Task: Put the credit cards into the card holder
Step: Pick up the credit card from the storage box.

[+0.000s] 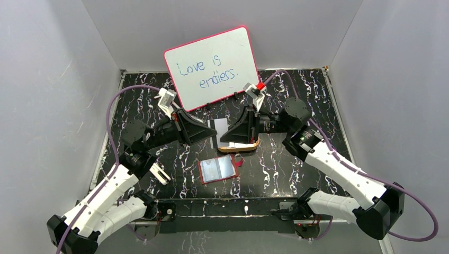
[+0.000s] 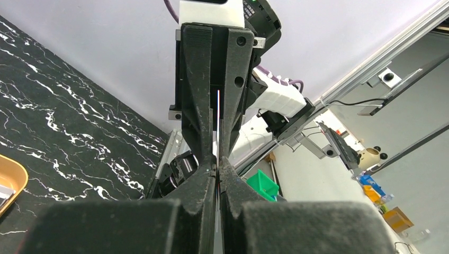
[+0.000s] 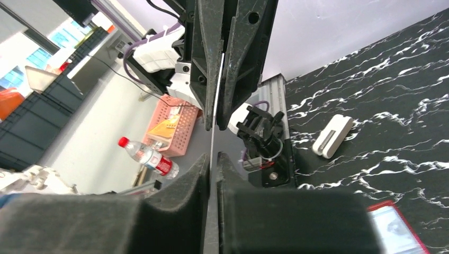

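Note:
A white credit card [image 1: 218, 127] with a dark stripe hangs edge-on between my two grippers, above the table's middle. My left gripper [image 1: 210, 132] [image 2: 217, 161] is shut on the card [image 2: 218, 121]. Facing it, my right gripper [image 1: 226, 135] [image 3: 213, 156] has its jaws narrowed around the same card [image 3: 217, 84]; one finger touches it and a hairline gap shows at the other, so a firm pinch is unclear. The card holder [image 1: 218, 169] [image 3: 394, 230] lies open and flat on the table below them, its clear sleeves up.
An orange tray [image 1: 244, 146] [image 2: 10, 177] lies under the right gripper. A whiteboard [image 1: 212, 66] leans at the back. A small white clip-like piece [image 1: 160, 173] [image 3: 332, 136] lies near the left arm. Grey walls enclose the black marble table [image 1: 296, 95].

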`<action>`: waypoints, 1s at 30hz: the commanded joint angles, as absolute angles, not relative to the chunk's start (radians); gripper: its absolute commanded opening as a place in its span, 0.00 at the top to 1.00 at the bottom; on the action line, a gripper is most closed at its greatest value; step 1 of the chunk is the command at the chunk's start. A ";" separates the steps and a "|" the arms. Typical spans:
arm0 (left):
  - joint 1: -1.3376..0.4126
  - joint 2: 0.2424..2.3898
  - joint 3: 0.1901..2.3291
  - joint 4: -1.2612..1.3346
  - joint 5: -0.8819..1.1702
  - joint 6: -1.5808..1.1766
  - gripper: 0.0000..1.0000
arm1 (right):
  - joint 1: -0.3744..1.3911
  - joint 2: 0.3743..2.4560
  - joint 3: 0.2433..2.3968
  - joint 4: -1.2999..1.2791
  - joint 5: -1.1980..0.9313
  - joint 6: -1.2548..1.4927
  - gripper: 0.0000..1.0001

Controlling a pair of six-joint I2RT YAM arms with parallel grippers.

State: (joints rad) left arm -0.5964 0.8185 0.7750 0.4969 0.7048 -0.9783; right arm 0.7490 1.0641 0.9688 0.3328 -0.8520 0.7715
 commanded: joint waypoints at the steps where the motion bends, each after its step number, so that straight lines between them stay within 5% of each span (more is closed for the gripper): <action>1: -0.594 0.814 0.775 0.544 0.737 -0.989 1.00 | 0.758 1.055 1.045 0.345 -0.858 0.725 0.94; 2: -0.594 0.814 0.780 0.526 0.735 -0.988 0.91 | 0.761 1.046 1.058 0.276 -0.828 0.668 1.00; 4: -0.593 0.802 0.827 0.362 0.677 -0.946 0.52 | 0.780 1.021 1.097 0.142 -0.747 0.499 1.00; 9: -0.594 0.635 0.870 -0.090 0.337 -0.935 0.13 | 0.943 0.976 1.119 -0.086 -0.180 -0.073 1.00; 15: -0.595 0.416 0.914 -0.280 0.222 -1.039 0.09 | 1.117 0.882 0.927 0.312 0.132 -0.653 1.00; 21: -0.615 0.385 0.891 -0.336 0.314 -1.137 0.08 | 1.442 0.946 0.827 0.580 0.380 -1.448 1.00; 30: -0.621 0.465 0.791 -0.104 0.478 -1.284 0.08 | 1.502 0.940 0.882 0.367 0.411 -1.627 1.00</action>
State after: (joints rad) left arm -0.6170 0.4393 0.7620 -0.1940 0.3790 -1.2327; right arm 1.4929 0.9695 0.8356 0.3759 0.3706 -1.4696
